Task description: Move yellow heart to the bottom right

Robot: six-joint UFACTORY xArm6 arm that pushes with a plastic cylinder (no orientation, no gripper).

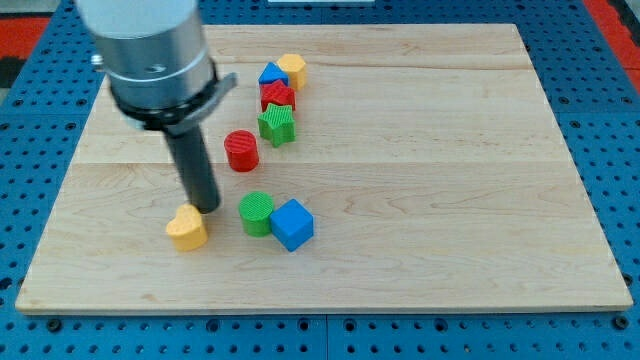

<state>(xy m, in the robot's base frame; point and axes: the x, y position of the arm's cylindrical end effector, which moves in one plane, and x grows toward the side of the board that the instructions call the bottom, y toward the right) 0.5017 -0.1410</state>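
Where my tip (208, 208) rests, yellow heart (187, 228) touching (lower left) — green cylinder (257, 213) near.

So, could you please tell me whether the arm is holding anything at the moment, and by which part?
Nothing is held. My tip has no jaws; it stands just beside the yellow heart, at its upper right.
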